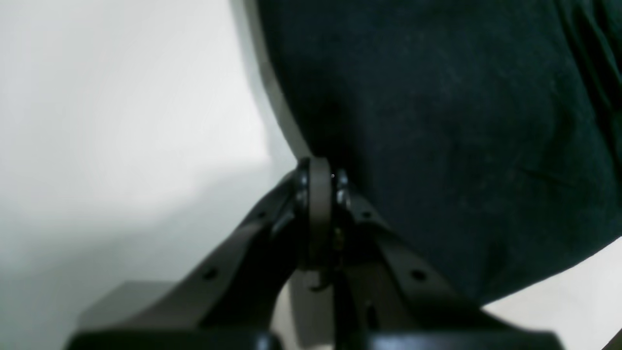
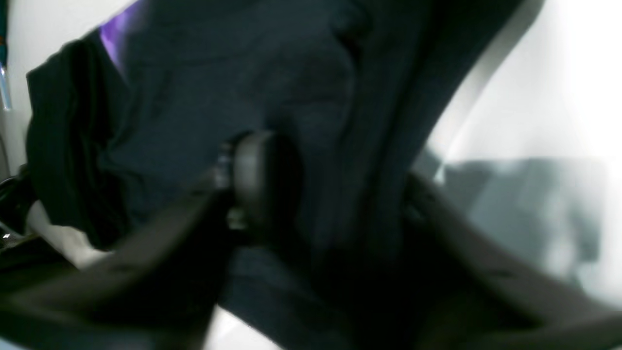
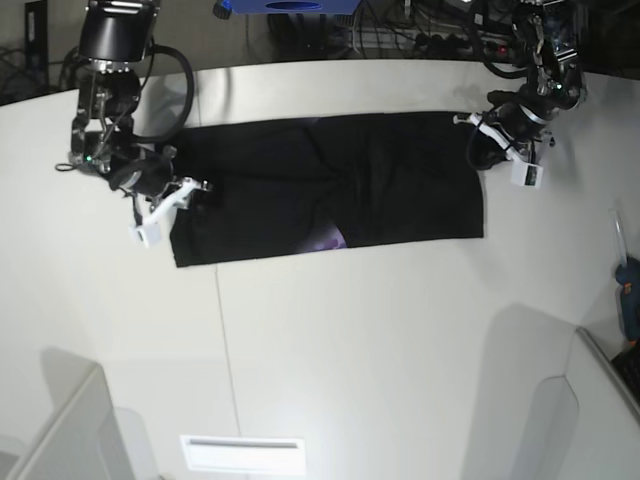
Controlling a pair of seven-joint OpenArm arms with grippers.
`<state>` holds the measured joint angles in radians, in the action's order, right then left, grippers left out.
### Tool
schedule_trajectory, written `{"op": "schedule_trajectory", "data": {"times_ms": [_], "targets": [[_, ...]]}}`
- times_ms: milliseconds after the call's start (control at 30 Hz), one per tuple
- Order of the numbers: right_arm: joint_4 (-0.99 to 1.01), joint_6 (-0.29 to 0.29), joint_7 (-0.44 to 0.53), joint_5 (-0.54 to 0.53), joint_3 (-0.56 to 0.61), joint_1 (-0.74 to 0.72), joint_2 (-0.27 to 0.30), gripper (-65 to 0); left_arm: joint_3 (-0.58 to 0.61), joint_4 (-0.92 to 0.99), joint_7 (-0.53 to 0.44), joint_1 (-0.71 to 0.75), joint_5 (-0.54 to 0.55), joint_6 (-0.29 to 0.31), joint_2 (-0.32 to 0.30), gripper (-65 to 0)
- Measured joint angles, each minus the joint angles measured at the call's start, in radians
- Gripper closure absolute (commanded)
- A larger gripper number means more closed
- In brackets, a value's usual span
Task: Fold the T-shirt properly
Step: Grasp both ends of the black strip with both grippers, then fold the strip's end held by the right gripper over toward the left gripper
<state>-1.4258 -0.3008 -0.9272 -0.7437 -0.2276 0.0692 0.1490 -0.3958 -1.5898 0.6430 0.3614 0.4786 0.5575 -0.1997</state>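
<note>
Black cloth and white table are pretty much all the wrist cams see right now, besides the grippers. Left gripper [image 1: 320,182] has its jaws pressed fully together at the edge of the T-shirt [image 3: 330,185], and the dark fabric balloons up right behind the tips, so it looks pinched on the hem, though the contact spot itself is dark and blurry. Right gripper [image 2: 320,194] has its fingers [image 2: 265,175] only partly apart with shirt fabric bunched down between them; can't honestly tell if it's got a real grip or is just straddling the cloth, everything there is smeared.

From the base view the shirt is spread as a long flat band across the far half of the white table [image 3: 350,340], plain black side up, with a small purple patch [image 3: 330,240] peeking out near its front edge. Each arm sits at one short end of the band, well apart from the other.
</note>
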Motion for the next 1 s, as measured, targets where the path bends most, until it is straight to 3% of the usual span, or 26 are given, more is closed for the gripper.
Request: {"op": "schedule_trajectory", "data": {"times_ms": [67, 200, 300, 367, 567, 700, 767, 1000], "targets": [[0.002, 0.003, 0.028, 0.033, 0.004, 0.004, -0.002, 0.0, 0.018, 0.002, 0.000, -0.007, 0.000, -0.003, 0.000, 0.0], [0.001, -0.002, 0.060, 0.150, 0.005, -0.017, -0.010, 0.0, 0.080, 0.003, 0.004, -0.030, 0.000, -0.007, -0.006, 0.0], [-0.008, -0.002, 0.064, 0.176, 0.005, -0.019, -0.009, 0.0, 0.137, 0.000, 0.003, -0.055, 0.001, -0.110, -0.005, 0.0], [-0.008, -0.002, 0.064, 0.184, 0.003, -0.023, -0.006, 0.0, 0.172, -0.001, 0.004, -0.073, -0.001, -0.133, -0.014, 0.0], [-0.116, 0.018, 0.020, 0.250, 0.003, -0.007, -0.001, 0.0, 0.217, 0.003, 0.021, -0.107, -0.010, -0.132, -0.022, 0.0], [-0.226, 0.023, 0.007, 0.240, 0.008, 0.011, -0.005, 0.0, 0.212, 0.003, 0.023, -0.106, -0.008, -0.132, -0.022, 0.0], [-0.274, 0.093, -0.028, 0.242, 0.025, 0.014, -0.006, 0.0, 0.210, 0.003, 0.023, -0.106, -0.007, -0.132, -0.026, 0.0], [-0.428, 0.236, -0.042, 0.229, 0.174, 0.026, -0.003, 0.0, 0.292, 0.004, 0.020, -0.124, -0.007, -0.132, -0.052, 0.0]]}}
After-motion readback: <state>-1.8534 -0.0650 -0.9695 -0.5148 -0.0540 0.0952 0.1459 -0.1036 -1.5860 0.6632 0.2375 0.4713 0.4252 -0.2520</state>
